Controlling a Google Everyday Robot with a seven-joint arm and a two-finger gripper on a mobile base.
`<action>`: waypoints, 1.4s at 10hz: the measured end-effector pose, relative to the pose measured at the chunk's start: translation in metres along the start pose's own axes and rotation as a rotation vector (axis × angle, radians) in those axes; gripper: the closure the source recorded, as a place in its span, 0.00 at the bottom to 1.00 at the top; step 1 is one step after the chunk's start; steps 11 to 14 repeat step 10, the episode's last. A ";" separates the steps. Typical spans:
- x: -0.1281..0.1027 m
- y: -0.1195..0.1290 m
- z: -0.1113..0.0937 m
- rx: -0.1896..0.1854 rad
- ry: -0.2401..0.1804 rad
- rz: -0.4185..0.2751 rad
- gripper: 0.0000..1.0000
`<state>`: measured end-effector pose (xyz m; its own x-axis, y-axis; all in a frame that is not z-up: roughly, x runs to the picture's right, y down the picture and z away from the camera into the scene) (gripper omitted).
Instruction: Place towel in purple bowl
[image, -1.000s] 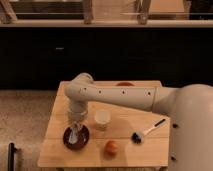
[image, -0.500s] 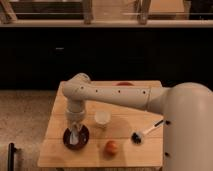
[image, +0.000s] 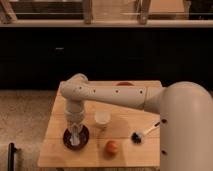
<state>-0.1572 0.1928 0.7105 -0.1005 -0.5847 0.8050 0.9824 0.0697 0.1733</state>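
Note:
The purple bowl (image: 66, 140) sits on the front left of the wooden table (image: 125, 155). A pale towel (image: 75, 141) lies inside it. My gripper (image: 75, 131) points down over the middle of the bowl, well above the towel. The wrist hides part of the towel and the bowl's far rim.
A white cup (image: 102, 118) stands just right of the bowl. An orange fruit (image: 112, 147) lies near the front edge. A black-headed brush with a white handle (image: 145, 132) lies to the right. A red object (image: 125, 84) sits at the table's back edge.
The arm's elbow has shifted slightly left. The gripper has stayed over the purple bowl with the towel below it.

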 end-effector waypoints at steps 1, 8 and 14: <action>0.000 0.000 -0.001 -0.003 0.001 -0.014 0.37; -0.002 0.000 -0.012 -0.024 0.010 -0.074 0.20; -0.002 0.004 -0.021 -0.024 0.031 -0.069 0.20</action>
